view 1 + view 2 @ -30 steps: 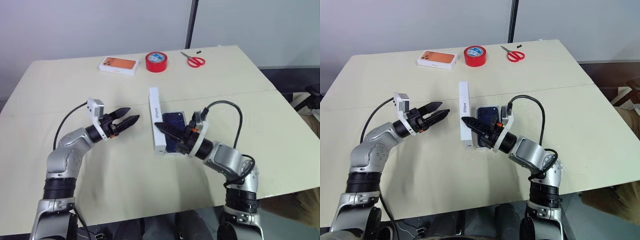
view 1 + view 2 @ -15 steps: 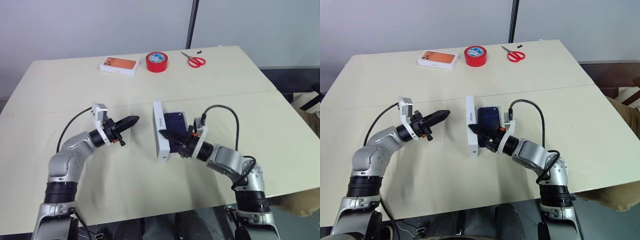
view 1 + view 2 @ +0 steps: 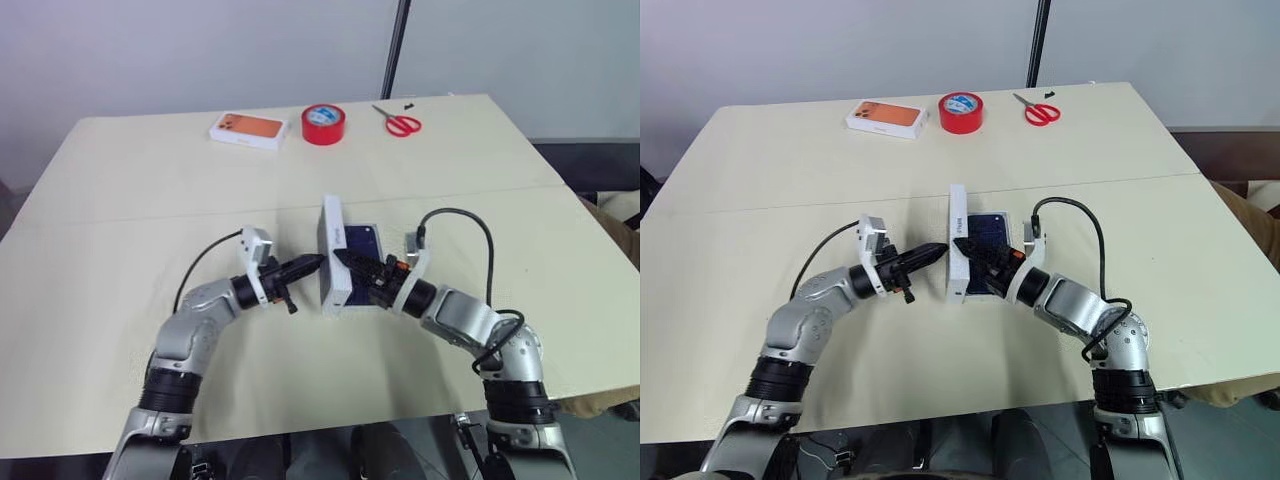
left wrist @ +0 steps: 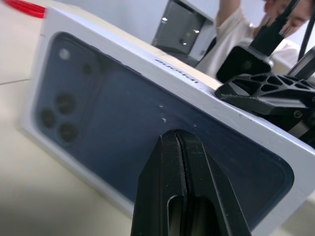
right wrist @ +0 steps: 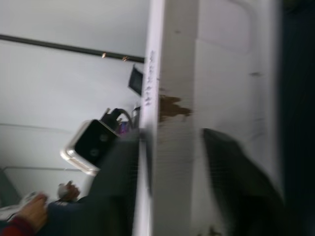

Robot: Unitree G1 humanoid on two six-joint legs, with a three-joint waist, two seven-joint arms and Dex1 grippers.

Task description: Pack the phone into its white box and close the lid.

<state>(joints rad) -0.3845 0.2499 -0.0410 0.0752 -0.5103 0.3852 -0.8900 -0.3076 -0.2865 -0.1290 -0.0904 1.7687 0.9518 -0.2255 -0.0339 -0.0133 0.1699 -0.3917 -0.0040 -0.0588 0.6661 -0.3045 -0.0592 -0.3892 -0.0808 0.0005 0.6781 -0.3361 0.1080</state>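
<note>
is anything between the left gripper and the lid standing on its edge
Nothing visible. The shut left gripper points straight at the lid's printed face with no object between them; whether it touches yet is unclear. The right gripper is on the lid's other side.

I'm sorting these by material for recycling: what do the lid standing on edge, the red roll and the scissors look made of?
The lid looks like white cardboard with a smooth printed face: crisp folded edges, and a torn brown patch inside in the right wrist view. The red roll seems to be plastic tape, slightly shiny, with a pale core. The scissors probably have red plastic handles; their blades are too small to judge.
</note>
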